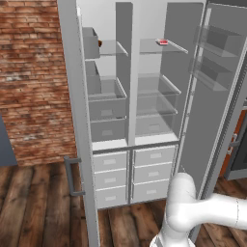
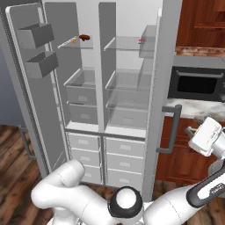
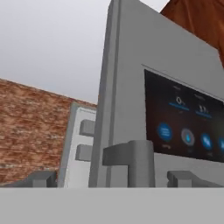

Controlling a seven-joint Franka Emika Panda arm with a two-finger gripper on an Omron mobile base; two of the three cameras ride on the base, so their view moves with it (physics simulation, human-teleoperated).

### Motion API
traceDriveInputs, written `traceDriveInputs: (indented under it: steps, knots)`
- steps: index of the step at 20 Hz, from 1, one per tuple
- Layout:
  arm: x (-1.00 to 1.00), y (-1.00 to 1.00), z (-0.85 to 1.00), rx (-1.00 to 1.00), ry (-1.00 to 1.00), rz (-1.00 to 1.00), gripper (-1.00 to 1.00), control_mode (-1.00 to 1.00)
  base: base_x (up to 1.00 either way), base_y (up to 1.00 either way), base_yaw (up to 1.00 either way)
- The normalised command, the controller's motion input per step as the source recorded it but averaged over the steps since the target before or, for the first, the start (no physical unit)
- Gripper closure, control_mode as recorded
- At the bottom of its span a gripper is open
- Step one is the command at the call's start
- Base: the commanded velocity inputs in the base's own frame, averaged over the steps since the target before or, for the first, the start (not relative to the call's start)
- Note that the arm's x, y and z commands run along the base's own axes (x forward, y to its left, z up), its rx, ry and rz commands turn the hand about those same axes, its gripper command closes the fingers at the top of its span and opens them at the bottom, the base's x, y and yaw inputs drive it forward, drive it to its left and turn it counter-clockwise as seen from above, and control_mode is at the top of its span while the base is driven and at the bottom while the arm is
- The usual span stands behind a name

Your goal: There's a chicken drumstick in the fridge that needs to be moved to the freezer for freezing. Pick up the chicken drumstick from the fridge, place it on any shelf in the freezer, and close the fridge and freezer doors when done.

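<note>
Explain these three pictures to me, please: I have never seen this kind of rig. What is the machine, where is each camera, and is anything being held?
The machine is a white jointed robot arm on a driving base, in a simulated kitchen. Two pictures come from cameras on the base, behind the arm to its left and right. Both face the tall grey side-by-side fridge-freezer unit, with both doors open. The third comes from a camera on the hand, which is beside the wider grey door, facing its dark screen with blue icons. The small dark reddish-brown chicken drumstick lies on the top clear glass shelf of the narrower compartment, the freezer. A small flat red-and-white item lies on the top shelf of the wider one. The jaws stand open and hold nothing.
</note>
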Motion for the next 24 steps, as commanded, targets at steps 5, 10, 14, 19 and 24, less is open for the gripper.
traceDriveInputs:
  steps: [5, 10, 14, 19, 24]
  knots:
    - [-0.16, 0.35, -0.33, -0.2, -0.09, -0.05, -1.0, -1.0, 0.0, 0.0, 0.0]
    - [0.54, -0.05, -0.07, -0.03, 0.13, -0.29, -1.0, -1.0, 0.0, 0.0, 0.0]
    - [0.39, 0.03, -0.28, -0.05, 0.21, -0.44, -1.0, -1.0, 0.0, 0.0, 0.0]
    - [-0.08, 0.0, -0.17, 0.0, 0.14, -0.18, -1.0, -1.0, 0.0, 0.0, 0.0]
    - [-0.38, 0.07, -0.03, 0.0, 0.02, 0.11, -1.0, -1.0, 0.0, 0.0, 0.0]
